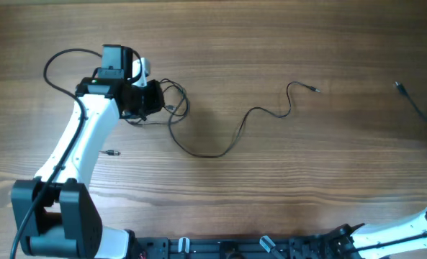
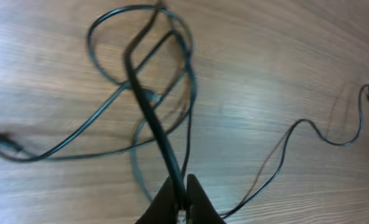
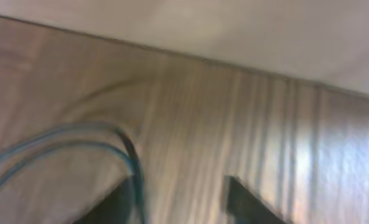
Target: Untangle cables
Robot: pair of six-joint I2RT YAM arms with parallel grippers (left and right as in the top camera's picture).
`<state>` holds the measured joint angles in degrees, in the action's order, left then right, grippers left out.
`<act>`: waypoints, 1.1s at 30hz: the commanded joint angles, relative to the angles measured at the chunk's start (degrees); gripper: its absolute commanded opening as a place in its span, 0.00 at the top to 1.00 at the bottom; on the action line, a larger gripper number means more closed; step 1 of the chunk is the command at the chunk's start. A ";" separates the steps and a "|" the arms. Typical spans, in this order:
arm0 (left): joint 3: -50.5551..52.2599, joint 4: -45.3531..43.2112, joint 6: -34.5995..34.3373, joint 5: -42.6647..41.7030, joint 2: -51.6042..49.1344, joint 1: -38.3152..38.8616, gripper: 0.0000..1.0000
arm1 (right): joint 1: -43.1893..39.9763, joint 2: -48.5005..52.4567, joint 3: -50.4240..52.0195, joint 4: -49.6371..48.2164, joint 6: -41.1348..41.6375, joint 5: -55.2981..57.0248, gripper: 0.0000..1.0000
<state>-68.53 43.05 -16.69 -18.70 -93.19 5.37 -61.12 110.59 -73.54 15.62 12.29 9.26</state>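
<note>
A knotted bundle of thin black cable (image 1: 166, 108) lies left of the table's middle. One strand (image 1: 231, 140) runs from it to the right and ends in a small plug (image 1: 315, 90). My left gripper (image 1: 147, 97) is over the bundle. In the left wrist view it (image 2: 182, 202) is shut on one cable strand (image 2: 153, 118) that rises into the loops (image 2: 140, 56). Another thin cable (image 1: 417, 106) lies at the far right edge. My right gripper (image 3: 181, 205) is open in a blurred view, with a dark cable (image 3: 78, 134) running past its left finger.
A loose small plug (image 1: 111, 152) lies on the wood below the left arm (image 1: 83, 144). The right arm (image 1: 407, 234) comes in at the bottom right corner. The table's far edge (image 3: 190, 56) shows in the right wrist view.
</note>
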 commanded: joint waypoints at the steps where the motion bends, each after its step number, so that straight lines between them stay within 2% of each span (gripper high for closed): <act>1: -0.37 -3.17 -0.50 -0.09 -0.37 2.54 0.95 | 0.07 -0.96 -4.98 4.55 2.08 -7.58 0.00; 4: -0.37 -3.82 -0.48 -0.11 -0.37 4.26 0.96 | 2.23 -8.26 -5.60 6.34 7.63 -12.09 0.00; 8: -0.39 -8.41 -0.02 -5.90 1.79 6.23 0.96 | 7.82 -19.91 -5.60 13.38 11.87 -34.64 0.00; 9: -0.39 -10.03 1.40 -7.78 3.54 6.47 0.96 | 10.34 -21.90 -5.60 15.47 11.80 -42.18 0.00; 11: -0.39 -12.00 9.77 -17.35 8.61 6.47 0.96 | 16.98 -23.82 -5.60 20.63 10.62 -50.10 0.00; 13: -0.39 -12.24 18.10 -24.85 14.21 6.47 0.96 | 23.56 -23.80 -5.53 25.16 7.45 -51.78 0.00; 15: -0.39 -12.35 24.72 -26.27 21.86 6.47 0.96 | 34.73 -23.78 -3.89 28.79 -0.87 -54.51 0.00; 17: -0.39 -13.49 25.29 -26.01 25.51 6.47 0.96 | 43.12 -23.65 -1.73 28.85 -11.02 -60.24 0.00; 19: -0.39 -15.23 23.50 -25.40 27.19 6.47 0.96 | 53.29 -22.82 0.42 28.17 -21.57 -63.34 0.00; 22: -0.37 -16.70 10.45 -18.40 26.71 6.47 0.96 | 66.16 -21.51 1.66 26.58 -31.56 -69.07 0.00; 23: -0.39 -16.68 9.29 -18.29 26.64 6.47 0.96 | 69.13 -21.40 1.66 25.11 -31.39 -67.12 0.00; 24: -0.37 -16.52 9.35 -18.56 26.67 6.54 0.96 | 71.38 -21.31 1.66 23.04 -28.57 -64.48 0.00; 28: -0.37 -16.52 9.35 -24.83 26.67 6.54 0.96 | 79.93 -20.26 1.66 12.90 -1.68 -44.65 0.00; 33: -0.39 -17.03 9.38 -29.51 27.04 6.51 0.96 | 84.87 -11.98 1.66 8.87 9.33 -40.46 0.00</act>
<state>-68.55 26.74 -6.79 -43.81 -66.22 11.64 22.59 92.62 -71.92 24.36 12.75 -36.16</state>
